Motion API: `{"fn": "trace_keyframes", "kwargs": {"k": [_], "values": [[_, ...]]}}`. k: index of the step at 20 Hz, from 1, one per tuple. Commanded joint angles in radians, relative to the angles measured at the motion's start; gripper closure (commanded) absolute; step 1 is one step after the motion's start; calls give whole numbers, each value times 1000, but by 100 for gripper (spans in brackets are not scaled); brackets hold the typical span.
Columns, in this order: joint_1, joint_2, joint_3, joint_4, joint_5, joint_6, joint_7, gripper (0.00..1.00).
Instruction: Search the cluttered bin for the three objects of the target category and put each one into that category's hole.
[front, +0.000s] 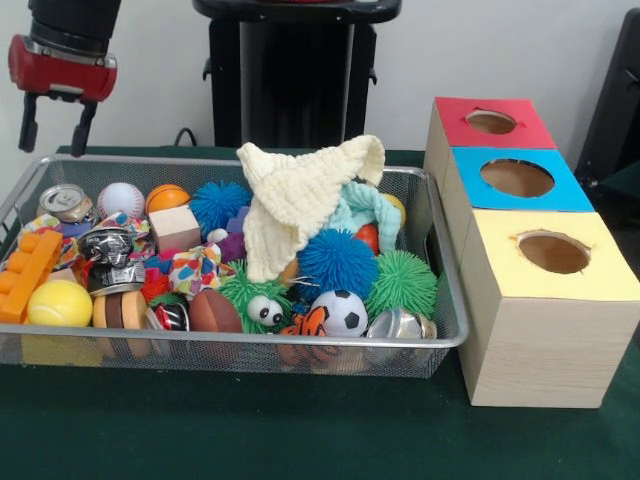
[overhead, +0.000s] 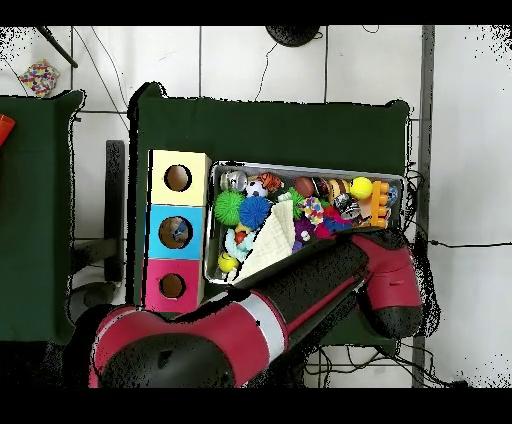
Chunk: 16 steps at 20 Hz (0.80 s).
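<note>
**Full bin, gripper spread and empty above the far corner**

Wire-mesh bin (front: 445, 335) packed nearly to the rim, set on the green tabletop (front: 250, 430) just beside the row of three boxes. Draped over the middle, a cream knitted cloth (front: 300, 195) rising above the rim. Around it: blue spiky balls (front: 335, 262), green spiky balls (front: 403, 282), a small soccer ball (front: 343, 312), a baseball (front: 121, 199), a yellow ball (front: 59, 302), a drinks can (front: 65, 203), an orange toy brick (front: 28, 272). Little bare mesh between things; open mesh only along the near and far walls.

Red-topped box at the far end of the row, its round hole (front: 491, 122) unblocked, with air clear above it. Next along, the blue-topped box (front: 520, 180), then the yellow-topped box (front: 555, 260) nearest the camera, walls touching.

Gripper (front: 56, 125) hanging above the bin's far corner by the can, two dark fingers apart, nothing between them, tips just above rim height. Well apart from the hole, at the opposite end of the bin.

From overhead, red and black arm (overhead: 300, 290) lying across the bin's base-side edge. Bare green cloth beyond the bin, then white tiled floor (overhead: 260, 60) with cables.
</note>
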Motion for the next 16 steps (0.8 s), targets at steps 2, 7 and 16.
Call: {"fn": "trace_keyframes", "kwargs": {"k": [2,7,16], "values": [[-34,34,155,-133,75,77,113,0],[-43,65,173,-163,77,84,142,0],[-80,41,234,-170,104,44,97,0]]}}
